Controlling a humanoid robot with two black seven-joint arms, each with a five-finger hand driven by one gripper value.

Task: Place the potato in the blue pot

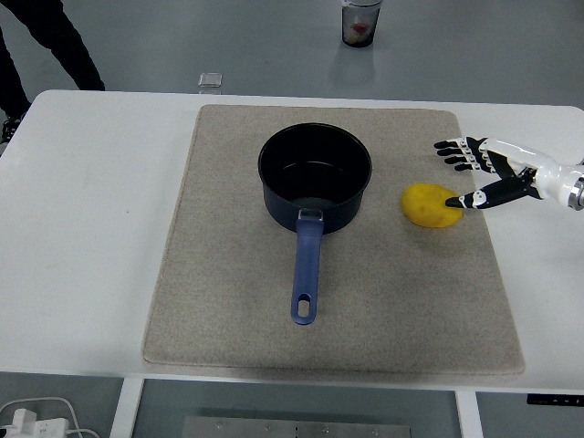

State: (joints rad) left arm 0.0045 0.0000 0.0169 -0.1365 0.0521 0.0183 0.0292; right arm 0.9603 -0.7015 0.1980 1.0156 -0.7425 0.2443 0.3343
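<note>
Head view: right hand (pixel 488 173) at frame right — fingers (pixel 453 152) spread wide, thumb tip over the potato (pixel 431 205) beside the blue pot (pixel 315 178).

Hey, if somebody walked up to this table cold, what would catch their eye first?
Probably the bright yellow potato on the right side of the beige mat, with the right hand open just beside it, thumb tip at its edge. Next, the blue pot at the mat's centre, empty, its handle pointing toward the near edge.
</note>
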